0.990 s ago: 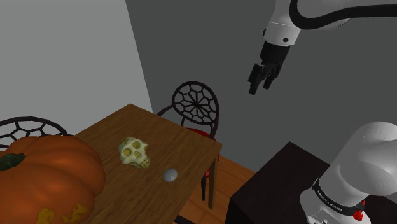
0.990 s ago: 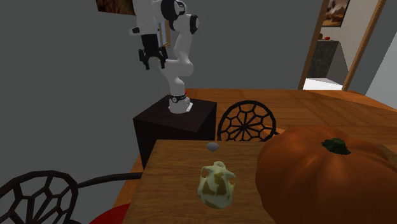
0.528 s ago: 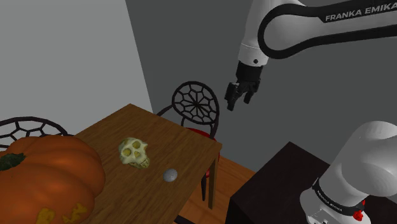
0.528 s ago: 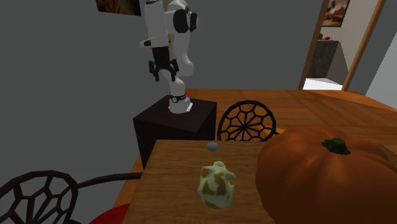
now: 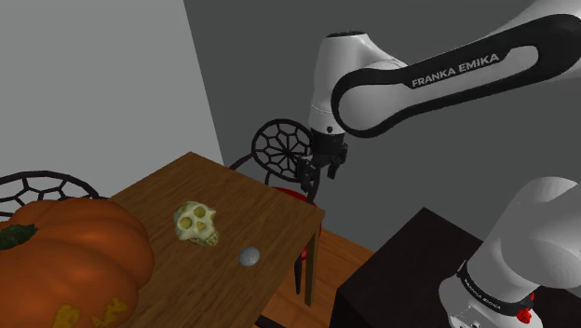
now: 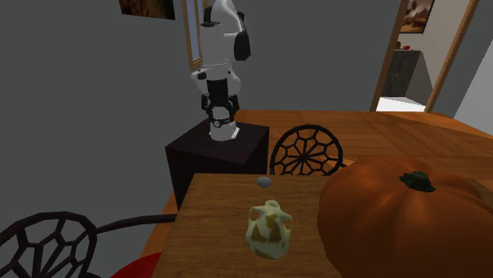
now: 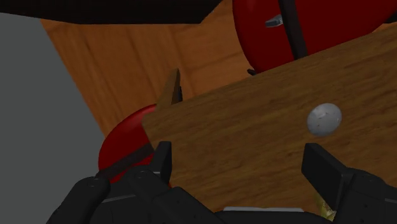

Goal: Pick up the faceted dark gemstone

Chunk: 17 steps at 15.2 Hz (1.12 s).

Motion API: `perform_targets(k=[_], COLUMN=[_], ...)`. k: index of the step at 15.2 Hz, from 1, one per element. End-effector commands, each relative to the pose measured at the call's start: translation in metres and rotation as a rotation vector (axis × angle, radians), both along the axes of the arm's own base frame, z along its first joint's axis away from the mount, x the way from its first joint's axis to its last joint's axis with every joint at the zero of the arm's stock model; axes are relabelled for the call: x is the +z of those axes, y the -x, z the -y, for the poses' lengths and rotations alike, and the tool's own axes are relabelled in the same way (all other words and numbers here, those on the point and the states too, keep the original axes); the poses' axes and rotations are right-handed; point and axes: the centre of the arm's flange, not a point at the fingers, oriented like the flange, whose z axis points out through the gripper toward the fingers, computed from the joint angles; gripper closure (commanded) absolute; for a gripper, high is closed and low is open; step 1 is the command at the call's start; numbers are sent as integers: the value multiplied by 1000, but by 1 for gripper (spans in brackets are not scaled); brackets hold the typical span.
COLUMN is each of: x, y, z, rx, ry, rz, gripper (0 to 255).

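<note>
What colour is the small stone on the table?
The stone is pale grey; clearest in the wrist view.

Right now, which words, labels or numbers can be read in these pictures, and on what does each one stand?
"FRANKA EMIKA": white letters on the dark band of the arm, in the shoulder view.
Small white lettering on the black ring at the arm's foot: too small to read.
No other text can be read.

a brown wooden table (image 5: 256,200) with plain grain carries three things. in the shoulder view, a big orange pumpkin (image 5: 70,256) with a dark stem sits at the table's left end. a pale yellowish skull (image 5: 196,225) lies just right of it, not touching it. a small pale grey gemstone (image 5: 249,257) lies further right and nearer, close to the table's right edge, apart from the skull.
</note>
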Motion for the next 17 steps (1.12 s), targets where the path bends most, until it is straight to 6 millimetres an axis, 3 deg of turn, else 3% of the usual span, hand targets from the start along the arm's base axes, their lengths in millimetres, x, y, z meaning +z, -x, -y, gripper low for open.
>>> perform_targets(k=[1, 17], x=[-17, -152], y=[-6, -65], z=[-22, -184], rx=[-6, -47], ry=[6, 65], rz=[-4, -38], gripper=[0, 0])
